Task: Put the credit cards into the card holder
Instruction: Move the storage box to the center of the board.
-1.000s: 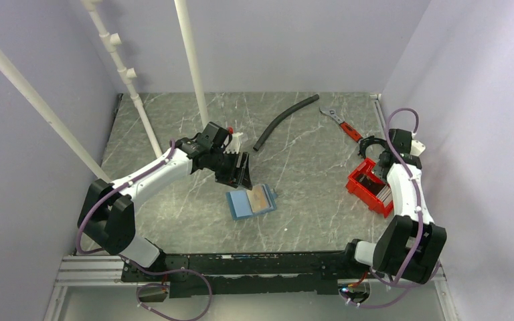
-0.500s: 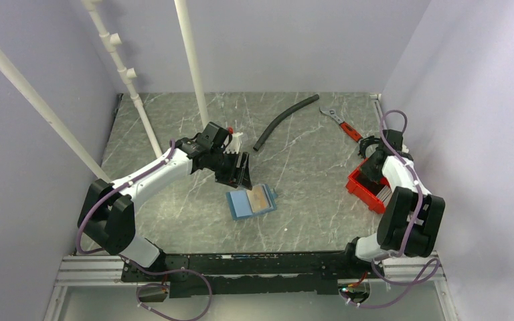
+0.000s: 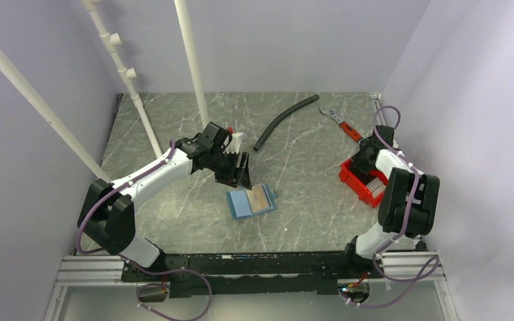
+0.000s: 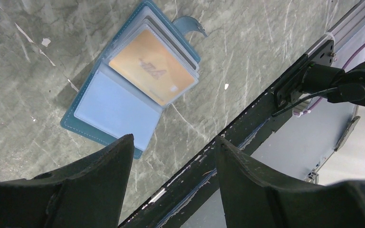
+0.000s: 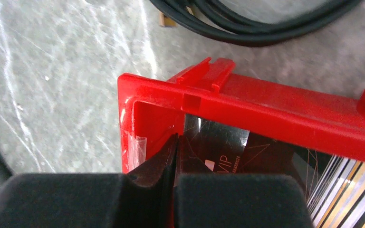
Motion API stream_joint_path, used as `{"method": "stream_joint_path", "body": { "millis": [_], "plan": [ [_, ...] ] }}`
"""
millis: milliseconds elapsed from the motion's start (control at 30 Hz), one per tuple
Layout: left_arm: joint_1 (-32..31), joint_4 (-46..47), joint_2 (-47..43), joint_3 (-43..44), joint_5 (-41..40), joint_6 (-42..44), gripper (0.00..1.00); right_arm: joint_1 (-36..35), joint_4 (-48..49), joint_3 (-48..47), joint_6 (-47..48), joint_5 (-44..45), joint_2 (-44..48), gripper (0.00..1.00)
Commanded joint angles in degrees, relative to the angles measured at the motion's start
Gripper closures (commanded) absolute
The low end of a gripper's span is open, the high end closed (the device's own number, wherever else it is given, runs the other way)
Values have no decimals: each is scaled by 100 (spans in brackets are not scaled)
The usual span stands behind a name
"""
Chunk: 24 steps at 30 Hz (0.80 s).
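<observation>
Right wrist view: right gripper (image 5: 176, 142) fingers are pressed together in the red bin (image 5: 275, 102) corner, can't tell if a card edge sits between them. Black card (image 5: 228, 147) lower part is hidden behind the fingers, its print only partly readable. Striped cards (image 5: 344, 190) and the bin's right end are cut off by the frame. Black cable (image 5: 247, 33) is blurred and cut off at the top. Left wrist view: left gripper (image 4: 173, 142) fingers are cut off at the bottom, one covering the card holder (image 4: 119, 107) near corner. Top view: bin contents too small to tell.
</observation>
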State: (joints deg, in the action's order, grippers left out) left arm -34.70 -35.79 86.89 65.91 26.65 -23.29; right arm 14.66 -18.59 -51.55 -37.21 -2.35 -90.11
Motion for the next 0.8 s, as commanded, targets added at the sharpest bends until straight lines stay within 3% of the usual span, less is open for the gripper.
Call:
{"method": "stream_joint_path", "body": {
  "millis": [0,267,433,567,767],
  "plan": [
    [7,73,-16,25,-77,147,32,-243,540,-665,-400,-114,-373,100],
    [16,81,-6,35,-81,152,32,-674,182,-1533,-1072,507,-1023,100],
    [18,123,-36,8,-49,149,32,-722,-689,-2033,-644,1101,-902,100],
    [-5,149,-82,-2,-5,140,32,-743,-1599,-2264,-36,1904,-701,75],
    [-31,173,-44,-34,59,123,32,-745,-2139,-2061,394,2726,-529,21]
  ]
}}
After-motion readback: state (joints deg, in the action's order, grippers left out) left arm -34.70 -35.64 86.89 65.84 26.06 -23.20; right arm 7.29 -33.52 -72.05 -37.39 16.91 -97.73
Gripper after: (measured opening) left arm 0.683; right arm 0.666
